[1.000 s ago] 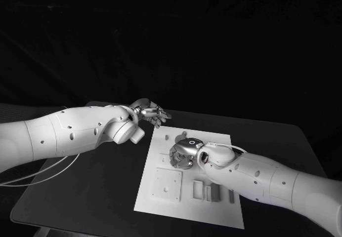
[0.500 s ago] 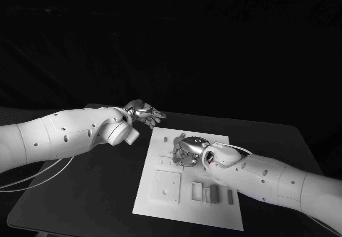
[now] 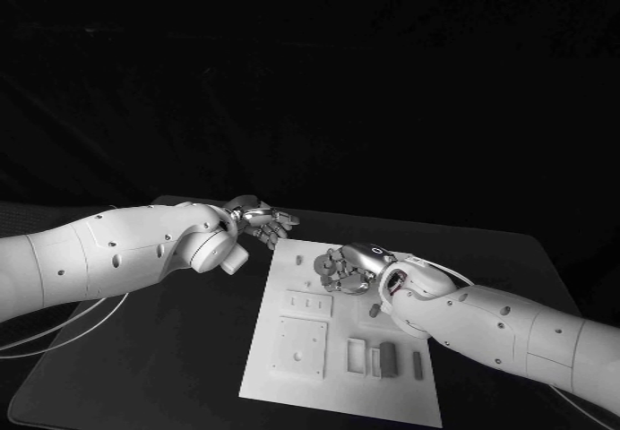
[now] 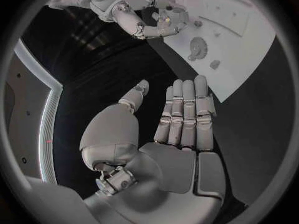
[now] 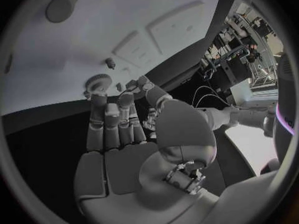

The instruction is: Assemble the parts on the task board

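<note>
Head view: white task board (image 3: 339, 372) lies flat in middle of black table (image 3: 155, 358). Left hand (image 3: 262, 221) hangs over table just past board's far left corner, fingers spread, holding nothing. Right hand (image 3: 347, 267) sits over board's far half.

Left wrist view: left hand (image 4: 182, 118) flat, fingers straight, empty. Small gear (image 4: 199, 42) lies on board.

Right wrist view: right hand (image 5: 118, 129) partly closed, empty; gear (image 5: 98, 81) just beyond fingertips (image 5: 97, 100).
</note>
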`<act>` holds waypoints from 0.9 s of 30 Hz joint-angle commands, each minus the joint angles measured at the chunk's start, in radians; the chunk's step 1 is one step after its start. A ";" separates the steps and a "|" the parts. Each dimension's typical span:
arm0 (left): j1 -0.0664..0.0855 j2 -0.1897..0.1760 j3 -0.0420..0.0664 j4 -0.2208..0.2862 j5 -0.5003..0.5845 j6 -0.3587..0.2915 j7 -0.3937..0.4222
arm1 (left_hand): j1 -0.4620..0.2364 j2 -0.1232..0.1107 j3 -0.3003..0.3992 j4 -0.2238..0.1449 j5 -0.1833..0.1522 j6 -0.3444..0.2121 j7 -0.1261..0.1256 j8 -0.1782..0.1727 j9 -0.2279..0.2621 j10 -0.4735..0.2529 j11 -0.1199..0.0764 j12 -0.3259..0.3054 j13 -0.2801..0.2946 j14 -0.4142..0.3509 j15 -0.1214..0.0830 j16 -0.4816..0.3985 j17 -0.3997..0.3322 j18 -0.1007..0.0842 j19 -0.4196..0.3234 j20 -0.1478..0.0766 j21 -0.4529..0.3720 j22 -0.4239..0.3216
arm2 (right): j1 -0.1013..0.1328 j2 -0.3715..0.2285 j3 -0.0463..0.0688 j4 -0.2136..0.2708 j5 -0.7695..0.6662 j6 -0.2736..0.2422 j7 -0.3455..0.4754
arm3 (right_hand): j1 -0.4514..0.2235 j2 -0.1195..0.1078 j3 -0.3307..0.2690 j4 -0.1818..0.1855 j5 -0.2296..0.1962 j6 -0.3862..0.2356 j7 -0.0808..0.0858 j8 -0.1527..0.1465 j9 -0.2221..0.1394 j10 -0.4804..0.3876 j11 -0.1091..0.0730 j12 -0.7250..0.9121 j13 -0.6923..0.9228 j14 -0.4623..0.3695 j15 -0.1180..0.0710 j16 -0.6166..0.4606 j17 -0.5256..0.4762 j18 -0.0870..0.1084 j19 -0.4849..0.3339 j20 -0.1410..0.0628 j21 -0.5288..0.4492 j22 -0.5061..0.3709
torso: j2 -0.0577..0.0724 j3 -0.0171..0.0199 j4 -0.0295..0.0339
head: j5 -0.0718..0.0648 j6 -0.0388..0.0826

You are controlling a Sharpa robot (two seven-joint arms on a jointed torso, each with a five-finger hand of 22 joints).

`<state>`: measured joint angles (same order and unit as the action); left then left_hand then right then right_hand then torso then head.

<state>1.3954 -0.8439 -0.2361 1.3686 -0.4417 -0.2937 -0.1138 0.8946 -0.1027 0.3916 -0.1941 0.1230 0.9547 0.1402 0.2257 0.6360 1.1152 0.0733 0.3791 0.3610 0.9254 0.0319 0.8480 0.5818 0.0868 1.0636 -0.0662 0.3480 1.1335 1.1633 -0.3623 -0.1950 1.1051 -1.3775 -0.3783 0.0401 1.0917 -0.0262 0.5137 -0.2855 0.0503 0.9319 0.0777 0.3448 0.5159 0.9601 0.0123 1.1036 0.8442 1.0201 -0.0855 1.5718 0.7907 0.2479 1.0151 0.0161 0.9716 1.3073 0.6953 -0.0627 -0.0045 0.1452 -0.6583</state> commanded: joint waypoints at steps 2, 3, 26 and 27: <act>-0.001 0.002 0.000 0.004 -0.062 0.116 -0.099 | -0.014 -0.003 -0.001 0.012 -0.006 0.005 0.001 -0.009 -0.005 0.005 0.000 0.001 -0.001 0.009 -0.001 0.003 0.004 0.017 0.011 -0.002 0.000 0.004 | 0.000 -0.015 0.016 0.020 0.060 -0.033 0.013 | -0.008 -0.003 0.008 -0.001 0.001 0.044 0.039 -0.002 -0.002 0.006 -0.004 -0.001 -0.002 0.001 -0.007 0.001 -0.001 0.014 0.005 -0.001 0.006 0.007 | -0.001 0.0003 -0.0009 | -0.006 0.007; -0.002 0.004 0.000 0.006 -0.075 0.143 -0.118 | -0.018 -0.002 0.000 0.017 -0.007 0.002 0.002 -0.012 -0.008 0.004 0.000 0.002 -0.001 0.008 -0.002 0.005 0.006 0.017 0.012 -0.002 0.000 0.006 | 0.000 -0.022 0.024 0.028 0.074 -0.037 0.015 | -0.008 -0.004 0.008 -0.002 0.001 0.044 0.039 -0.003 -0.002 0.006 -0.004 -0.001 -0.002 0.001 -0.007 0.001 -0.001 0.014 0.006 -0.001 0.006 0.007 | -0.001 0.0001 -0.0005 | -0.007 0.008; -0.022 0.050 -0.001 0.036 -0.038 0.170 -0.123 | -0.099 -0.024 -0.026 0.100 -0.053 -0.029 0.017 -0.030 -0.050 -0.010 -0.001 0.019 0.010 0.008 -0.012 0.024 0.038 0.021 0.017 -0.013 0.001 0.039 | 0.000 -0.052 0.060 0.080 0.121 -0.084 0.024 | -0.010 -0.010 0.012 -0.004 0.002 0.045 0.038 -0.005 -0.001 0.010 -0.005 0.000 -0.002 0.004 -0.008 0.002 -0.002 0.014 0.010 -0.005 0.007 0.007 | 0.000 0.0017 -0.0019 | -0.012 0.028; -0.022 0.050 -0.001 0.038 -0.044 0.177 -0.128 | -0.102 -0.024 -0.028 0.102 -0.054 -0.029 0.017 -0.030 -0.050 -0.010 -0.001 0.019 0.010 0.008 -0.013 0.024 0.038 0.021 0.017 -0.013 0.001 0.040 | 0.000 -0.051 0.061 0.080 0.121 -0.086 0.024 | -0.010 -0.010 0.012 -0.004 0.002 0.045 0.038 -0.005 -0.001 0.010 -0.005 0.000 -0.002 0.004 -0.008 0.002 -0.002 0.014 0.010 -0.005 0.007 0.007 | 0.000 0.0012 -0.0017 | -0.012 0.027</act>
<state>1.3734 -0.7966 -0.2372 1.4005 -0.4730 -0.1557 -0.2294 0.8023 -0.1241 0.3626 -0.0968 0.0726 0.9234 0.1605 0.1906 0.5866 1.1076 0.0733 0.3942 0.3701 0.9325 0.0247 0.8706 0.6190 0.0831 1.0758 -0.0750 0.3479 1.1719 1.1635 -0.4154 -0.1352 1.1834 -1.2623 -0.4545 0.0544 1.0854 -0.0327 0.5219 -0.2885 0.0502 0.9350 0.0806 0.3385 0.5137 0.9636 0.0089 1.1036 0.8435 1.0267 -0.0857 1.5715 0.7899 0.2412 1.0188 0.0125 0.9756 1.3075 0.6947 -0.0617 -0.0066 0.1332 -0.6296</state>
